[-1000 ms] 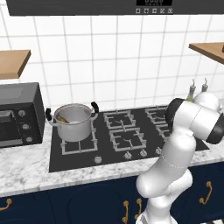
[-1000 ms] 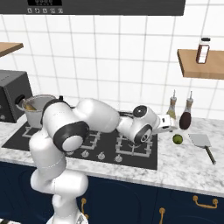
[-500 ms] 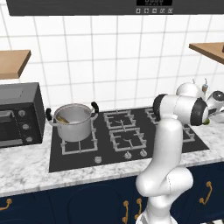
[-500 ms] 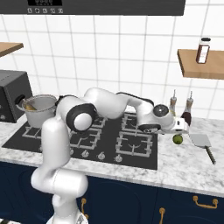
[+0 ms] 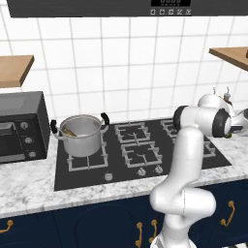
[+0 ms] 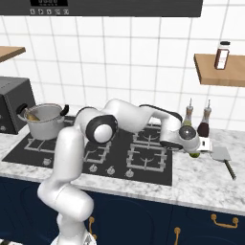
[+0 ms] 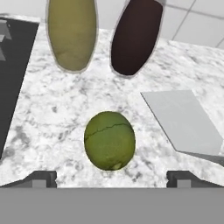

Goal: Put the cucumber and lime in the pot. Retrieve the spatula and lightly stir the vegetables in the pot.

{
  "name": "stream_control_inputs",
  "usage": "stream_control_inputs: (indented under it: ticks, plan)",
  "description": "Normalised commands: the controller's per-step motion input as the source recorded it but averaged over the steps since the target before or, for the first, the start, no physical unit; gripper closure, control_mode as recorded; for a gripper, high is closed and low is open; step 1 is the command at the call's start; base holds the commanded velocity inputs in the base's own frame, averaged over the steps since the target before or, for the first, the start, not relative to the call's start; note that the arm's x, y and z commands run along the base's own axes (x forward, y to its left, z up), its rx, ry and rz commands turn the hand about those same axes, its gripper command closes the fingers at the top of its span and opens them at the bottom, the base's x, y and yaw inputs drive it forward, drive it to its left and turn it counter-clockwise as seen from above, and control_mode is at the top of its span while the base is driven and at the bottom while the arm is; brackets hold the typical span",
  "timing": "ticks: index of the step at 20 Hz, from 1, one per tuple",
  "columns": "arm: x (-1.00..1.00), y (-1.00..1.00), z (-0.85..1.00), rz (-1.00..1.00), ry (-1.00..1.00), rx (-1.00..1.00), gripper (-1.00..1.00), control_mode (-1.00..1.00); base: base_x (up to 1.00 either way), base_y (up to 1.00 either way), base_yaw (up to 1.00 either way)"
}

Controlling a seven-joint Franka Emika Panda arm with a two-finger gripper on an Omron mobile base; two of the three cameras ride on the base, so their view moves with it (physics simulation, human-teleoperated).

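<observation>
The lime [image 7: 109, 140] lies on the marble counter right in front of my gripper [image 7: 112, 177]. The two fingertips [image 7: 41, 177] stand wide apart on either side of it, open and not touching it. From the right base view the gripper [image 6: 201, 146] hangs low over the lime [image 6: 194, 154], just right of the stove. The spatula [image 7: 181, 127] lies flat beside the lime, its grey blade [image 6: 221, 154] on the counter. The steel pot [image 5: 81, 138] stands on the stove's back-left burner with the yellow-green cucumber [image 5: 70, 131] inside it.
Behind the lime stand an olive bottle [image 7: 72, 35] and a dark bottle [image 7: 135, 37] near the wall. The black hob [image 6: 115, 153] lies left of the lime. A black toaster oven [image 5: 19, 127] sits left of the pot. A wooden shelf [image 6: 220, 76] hangs above.
The arm has swung from over the stove out to the right and lowered the open gripper over the lime. Pot, lime and spatula have not moved.
</observation>
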Motion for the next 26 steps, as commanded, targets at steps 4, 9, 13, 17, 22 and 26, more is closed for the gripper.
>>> stream_control_inputs:
  ticks: [4,9,13,17,22,26]
  plan:
    - [0.54,0.0,-0.08,0.0,0.0,0.0,-1.0,-1.0,0.0,0.0,0.0]
    - [0.16,0.0,-0.34,0.0,0.04,0.0,-1.0,-1.0,0.0,0.0,0.0]
    - [0.17,0.0,-0.22,0.0,0.05,0.0,1.0,-1.0,0.0,0.0,0.0]
    - [0.27,0.0,-0.12,-0.02,0.06,0.0,1.0,-1.0,0.0,0.0,0.0]
    - [-0.04,0.06,0.12,-0.01,0.01,0.03,1.0,-1.0,0.0,0.0,0.0]
    - [-0.82,0.7,0.66,0.0,-0.02,0.06,1.0,-1.0,0.0,0.0,0.0]
